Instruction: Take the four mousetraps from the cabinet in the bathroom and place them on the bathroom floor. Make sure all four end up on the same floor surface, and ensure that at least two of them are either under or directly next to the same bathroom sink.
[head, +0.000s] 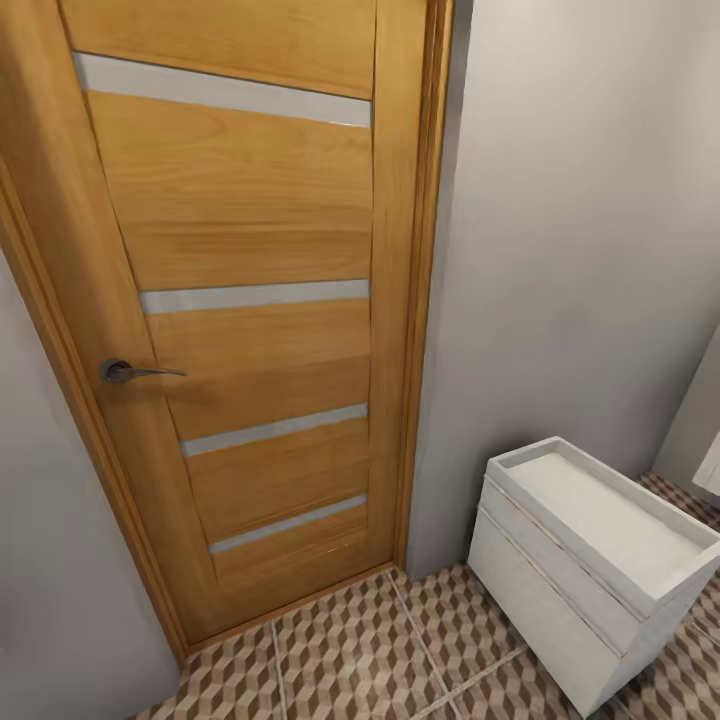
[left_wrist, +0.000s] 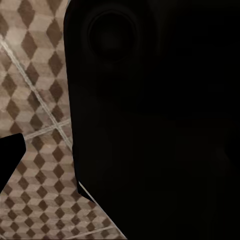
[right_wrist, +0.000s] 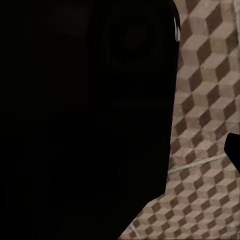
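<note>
Head view: I face a closed orange-brown wooden door with four pale horizontal glass strips and a dark metal lever handle near its left edge, set in a grey wall. Low at the right stands a white vanity with plain flat fronts, its shallow rectangular sink recessed in the top; no tap is visible on it from this angle. The bathroom floor, tiled in a brown, beige and white cube pattern with pale grout lines, runs from the door's threshold to the foot of the vanity. Left and right wrist views: each camera looks down past a large dark body, apparently part of my own arm or trunk, onto the same cube-patterned tiles. A small black tip enters at one edge of each wrist picture, possibly a finger, but I cannot tell whether either hand is parted, closed or holding anything. No mousetrap and no wooden chest of drawers appear before me, and the tiles beside the vanity carry no trap. I judge the task to be at a travelling stage: the traps' whereabouts are not shown, and as far as these pictures go, none can be counted as placed.
</note>
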